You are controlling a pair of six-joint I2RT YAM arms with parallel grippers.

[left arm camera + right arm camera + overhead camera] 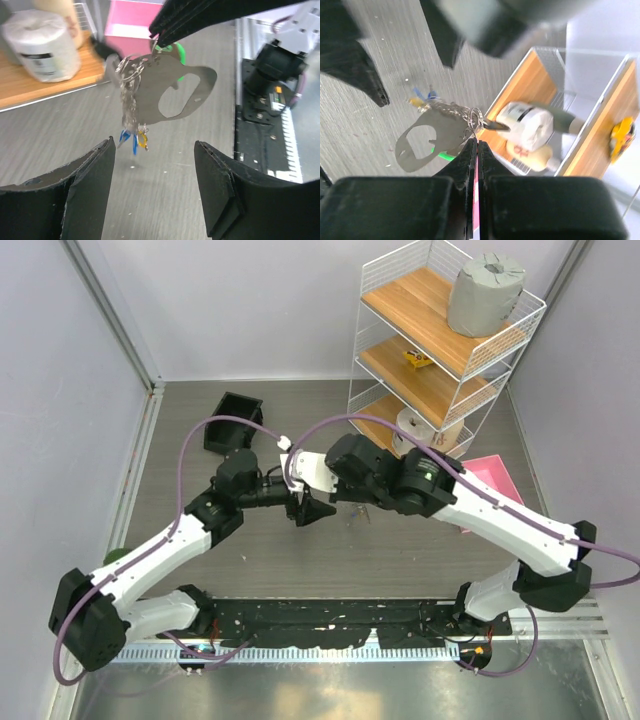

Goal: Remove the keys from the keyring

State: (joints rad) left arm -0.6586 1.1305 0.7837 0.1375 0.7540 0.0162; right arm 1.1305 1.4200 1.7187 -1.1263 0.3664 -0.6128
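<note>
Since my right pincer (pixel 476 148) is shut tight on the keyring (pixel 475 116), the whole bunch hangs in the air over the worktop (pixel 60 135), clear of it. Left pincer (pixel 154 146) gapes wide just below the bunch, holding nothing.

Bunch, top to bottom:
- Wire loops at the grip.
- Flat grey plate (pixel 175 90) with a big hole, tilted.
- Fine chain (pixel 129 107) dropping from the loops.
- Keys (pixel 135 144) at the chain's end, blue and yellow heads side by side.
- Green piece (pixel 172 50) behind the plate, near the grip. Likely the green key, but I cannot be sure.

Handling, my judgement:
- All of it is light, little load on either pincer.
- Ring is thin springy wire, so each key needs working along the coil.
- Chain is limp, will swing and twist, no use as a hold.
- Keys are tiny with slick metal shafts. The plastic heads give better purchase.
- Plate is smooth and liable to pivot.

Where to hold: left pincer on one coloured head, flat faces between the pads, close to its eye, so it can be led round the wire. Right grip belongs on the ring itself. Risks: the head slips out, or the bunch spins.
</note>
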